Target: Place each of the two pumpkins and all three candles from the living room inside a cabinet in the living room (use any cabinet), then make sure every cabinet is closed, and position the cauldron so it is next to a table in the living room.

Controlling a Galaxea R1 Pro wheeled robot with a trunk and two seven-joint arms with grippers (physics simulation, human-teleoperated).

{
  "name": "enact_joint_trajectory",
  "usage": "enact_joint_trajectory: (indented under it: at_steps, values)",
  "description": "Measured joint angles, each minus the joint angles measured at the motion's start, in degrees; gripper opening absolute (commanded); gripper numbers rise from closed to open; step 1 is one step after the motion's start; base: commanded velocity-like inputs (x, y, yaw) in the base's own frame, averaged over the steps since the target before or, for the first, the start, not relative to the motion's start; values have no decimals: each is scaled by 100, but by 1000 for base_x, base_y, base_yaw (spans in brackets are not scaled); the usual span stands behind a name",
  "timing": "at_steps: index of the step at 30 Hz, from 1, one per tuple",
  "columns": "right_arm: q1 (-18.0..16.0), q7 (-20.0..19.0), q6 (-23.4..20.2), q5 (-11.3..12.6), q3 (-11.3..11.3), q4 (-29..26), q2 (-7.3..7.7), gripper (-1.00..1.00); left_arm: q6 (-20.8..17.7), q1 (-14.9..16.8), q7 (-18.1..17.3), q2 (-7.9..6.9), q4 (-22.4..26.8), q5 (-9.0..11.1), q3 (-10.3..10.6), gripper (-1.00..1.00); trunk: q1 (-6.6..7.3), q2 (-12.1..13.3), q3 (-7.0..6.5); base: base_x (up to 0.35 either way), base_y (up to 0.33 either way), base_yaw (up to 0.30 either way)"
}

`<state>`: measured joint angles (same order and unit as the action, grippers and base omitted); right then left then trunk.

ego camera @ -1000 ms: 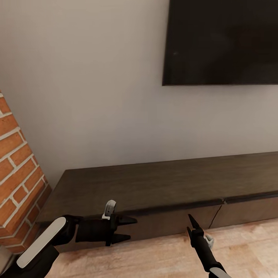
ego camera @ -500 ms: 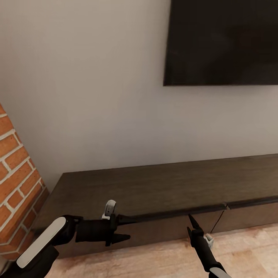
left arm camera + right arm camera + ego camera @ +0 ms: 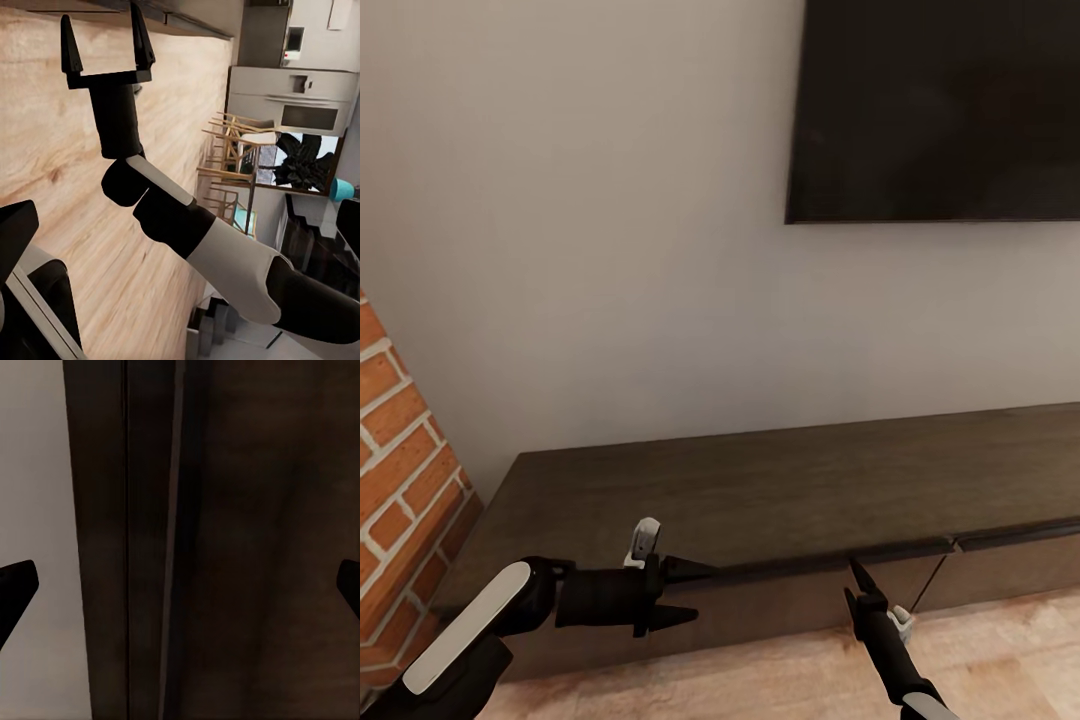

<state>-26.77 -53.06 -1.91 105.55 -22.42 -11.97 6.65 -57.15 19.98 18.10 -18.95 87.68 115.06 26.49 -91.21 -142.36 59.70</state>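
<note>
Cabinet (image 3: 780, 490): drawer fronts shut | left end effector (image 3: 685, 594): fingers apart, empty | right end effector (image 3: 852, 583): spread, empty | brick wall (image 3: 405, 470) left, television (image 3: 940, 110) above

No text, label, brand mark, number or sign is showing legibly in any view. The dark wall-mounted screen (image 3: 940, 110) and the dark-brown cabinet (image 3: 780, 500) are presenting blank, unmarked faces, and the brick wall (image 3: 400, 470) is carrying no lettering. The kitchen appliances (image 3: 289, 97) far off in the left wrist view are appearing too small and blurred for any marking to be made out.
</note>
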Motion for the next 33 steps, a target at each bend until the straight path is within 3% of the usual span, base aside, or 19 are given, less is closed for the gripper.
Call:
enact_joint_trajectory:
  at_steps: [33]
  values:
    - [0, 39, 2, 4, -3, 8, 0, 100, 0, 1, 0, 0, 0, 0, 3, 100, -1, 0, 0, 25, 0, 0]
